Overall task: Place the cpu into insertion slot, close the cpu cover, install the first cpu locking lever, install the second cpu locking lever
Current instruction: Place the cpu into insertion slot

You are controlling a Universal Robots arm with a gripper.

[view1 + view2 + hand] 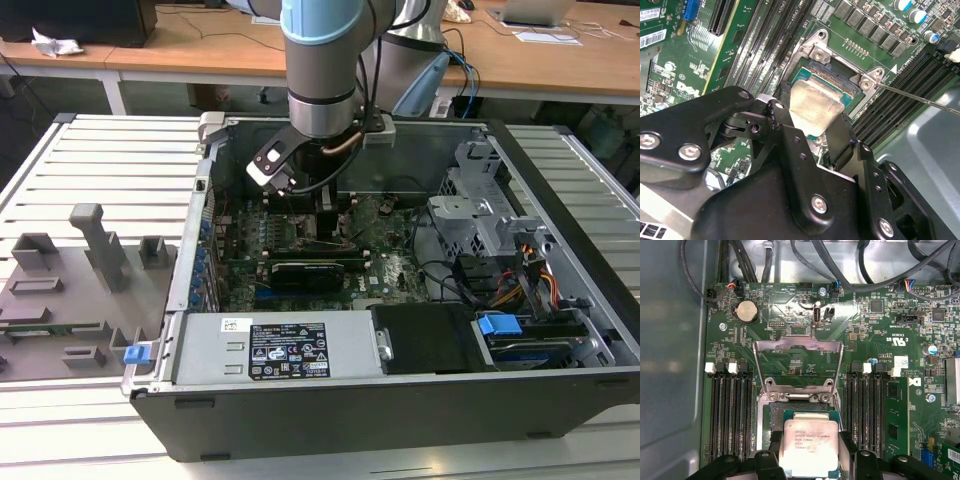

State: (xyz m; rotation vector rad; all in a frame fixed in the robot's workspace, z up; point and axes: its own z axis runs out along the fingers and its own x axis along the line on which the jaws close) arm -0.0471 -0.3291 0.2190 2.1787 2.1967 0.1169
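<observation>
The cpu (810, 444) (813, 104), a flat square chip with a silver-grey top, sits between my gripper's black fingers (840, 136) directly over the insertion slot (774, 416) (844, 76). My gripper (812, 460) (812, 120) is shut on the chip's two opposite edges. I cannot tell whether the chip touches the socket. The cpu cover (799, 344), a thin grey metal frame, stands swung open beyond the socket. A thin metal locking lever (920, 98) sticks out free beside the socket. In the exterior view the gripper (325, 215) reaches down into the open computer case.
Black memory slots (731, 410) (867, 410) flank the socket on both sides. A black expansion card (305, 270), the power supply (270, 350), a grey drive cage (480, 200) and loose cables (500, 280) crowd the case. A grey fixture plate (70, 290) lies at the exterior view's left.
</observation>
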